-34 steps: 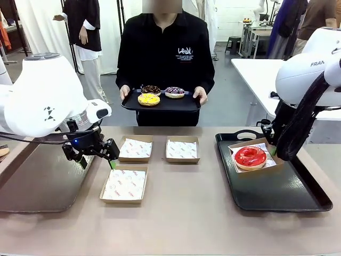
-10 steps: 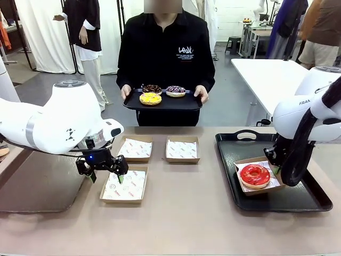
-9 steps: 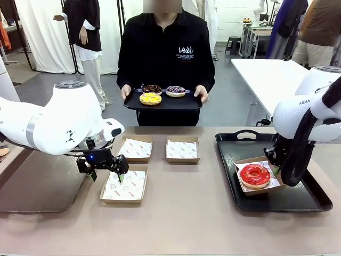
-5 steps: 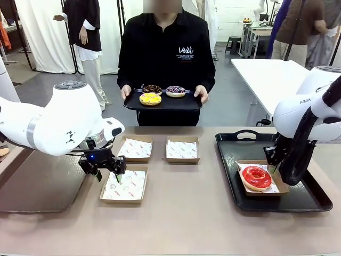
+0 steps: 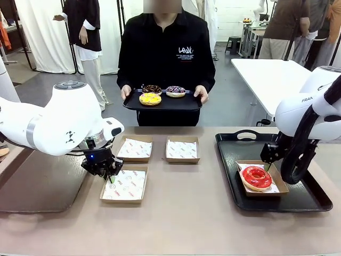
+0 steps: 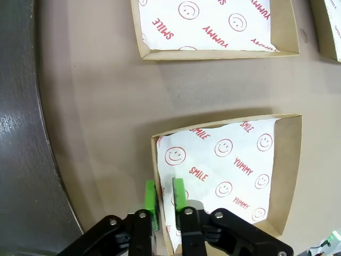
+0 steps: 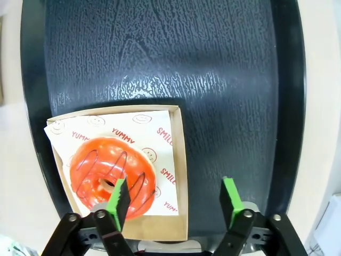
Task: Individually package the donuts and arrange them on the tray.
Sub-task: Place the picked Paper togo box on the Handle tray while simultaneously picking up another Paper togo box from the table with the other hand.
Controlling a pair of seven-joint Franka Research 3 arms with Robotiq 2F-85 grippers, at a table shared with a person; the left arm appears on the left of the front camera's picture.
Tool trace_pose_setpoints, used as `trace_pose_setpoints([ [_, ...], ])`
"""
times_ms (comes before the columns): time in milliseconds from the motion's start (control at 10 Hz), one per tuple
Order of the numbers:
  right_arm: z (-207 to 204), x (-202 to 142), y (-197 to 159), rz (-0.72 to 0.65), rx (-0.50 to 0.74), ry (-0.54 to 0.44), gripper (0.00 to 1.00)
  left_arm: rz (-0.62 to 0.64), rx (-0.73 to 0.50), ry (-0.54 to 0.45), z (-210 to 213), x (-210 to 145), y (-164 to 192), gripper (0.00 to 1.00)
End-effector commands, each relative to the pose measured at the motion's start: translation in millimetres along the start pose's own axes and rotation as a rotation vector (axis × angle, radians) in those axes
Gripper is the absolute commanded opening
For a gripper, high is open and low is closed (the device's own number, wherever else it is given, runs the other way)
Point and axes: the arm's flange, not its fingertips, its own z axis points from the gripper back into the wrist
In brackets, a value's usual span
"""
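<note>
Left wrist view: left fingers [image 6: 179,193] straddle the wall of the cardboard box [image 6: 287,160], which might buckle or slip; right fingers [image 7: 119,198] spread over red donut [image 7: 98,162]

Tan table [image 5: 181,218], three paper-lined cardboard boxes [image 5: 135,149] [image 5: 182,150] [image 5: 125,185] left of middle, black tray [image 5: 298,201] right, dark tray [image 5: 37,186] left
</note>
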Motion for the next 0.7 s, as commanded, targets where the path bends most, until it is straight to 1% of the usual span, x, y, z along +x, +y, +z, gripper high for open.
trace_pose_setpoints([
  [0,2,3,-4,0.007,0.042,0.017,1.00,0.032,0.020,-0.002,0,0,-3,0.00],
  [400,15,-1,-12,0.000,0.064,-0.006,1.00,0.015,0.021,0.019,6,-1,-2,0.00],
  [500,23,-4,-16,-0.011,0.108,0.041,1.00,0.022,0.025,0.060,12,-2,-1,0.00],
  [600,45,-9,-31,0.028,0.239,0.085,1.00,0.033,0.014,0.065,28,-2,-1,0.00],
])
